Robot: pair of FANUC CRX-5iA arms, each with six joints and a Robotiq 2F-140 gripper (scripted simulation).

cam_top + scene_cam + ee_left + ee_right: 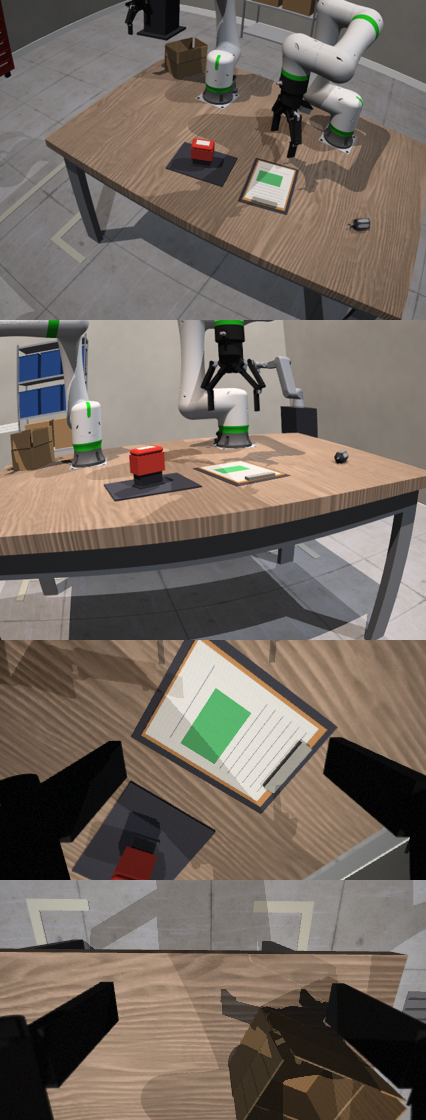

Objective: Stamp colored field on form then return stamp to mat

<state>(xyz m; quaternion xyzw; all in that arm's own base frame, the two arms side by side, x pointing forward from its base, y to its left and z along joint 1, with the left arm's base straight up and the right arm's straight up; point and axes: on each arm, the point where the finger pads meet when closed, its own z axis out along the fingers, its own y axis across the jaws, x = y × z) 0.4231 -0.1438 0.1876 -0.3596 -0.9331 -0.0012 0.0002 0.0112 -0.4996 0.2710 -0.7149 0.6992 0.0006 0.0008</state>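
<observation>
The red stamp (202, 151) (147, 463) (136, 863) stands upright on its black base on the dark mat (219, 175) (182, 483) (192, 835). The form (261, 193) (240, 477) (270, 735) lies on a clipboard beside the mat, with a plain green field (269, 178) (231, 469) (225, 715). My left gripper (282, 141) (233, 409) (225, 757) is open and empty, high above the table behind the form, away from the stamp. My right gripper (222, 1002) is open and empty, high above the table near the cardboard box.
The open cardboard box (186, 62) (32, 451) (320, 1080) stands beside the right arm's base (218, 95). A small dark grey object (361, 223) (341, 457) lies on the table (319, 255) (62, 513), well away from the form. The clipboard's clip (264, 201) (287, 767) rises slightly above the paper.
</observation>
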